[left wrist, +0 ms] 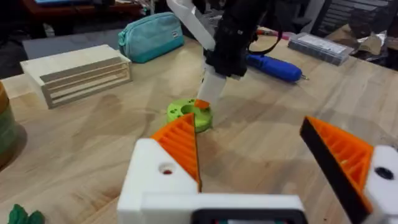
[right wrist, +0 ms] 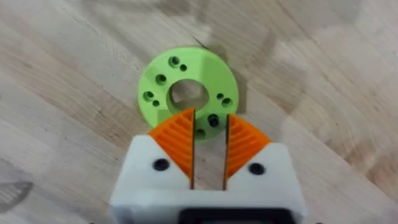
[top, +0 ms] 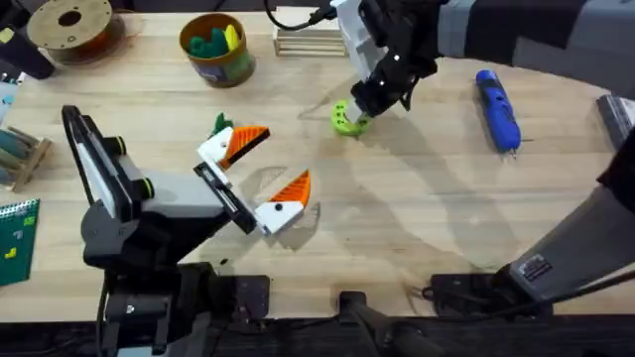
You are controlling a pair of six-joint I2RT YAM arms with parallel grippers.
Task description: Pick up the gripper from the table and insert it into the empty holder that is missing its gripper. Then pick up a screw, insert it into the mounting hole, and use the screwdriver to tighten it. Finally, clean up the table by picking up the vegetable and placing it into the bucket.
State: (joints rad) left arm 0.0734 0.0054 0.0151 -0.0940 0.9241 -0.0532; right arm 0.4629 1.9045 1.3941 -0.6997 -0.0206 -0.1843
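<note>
Right gripper (right wrist: 209, 140), jaws narrowed to a thin gap, poised over the lime-green ring (right wrist: 186, 93) at far centre of the table (top: 417, 218). Left gripper (top: 260, 177), wide open, near left, both orange pads fitted. Screwdriver (top: 498, 109) lies untouched at far right; vegetable (top: 219, 125) beside the left gripper, bucket (top: 216, 52) beyond: tightening and clean-up evidently remain

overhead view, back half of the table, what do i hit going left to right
filament spool → mustard-yellow bucket → wooden slatted rack → lime-green ring → blue screwdriver
</note>
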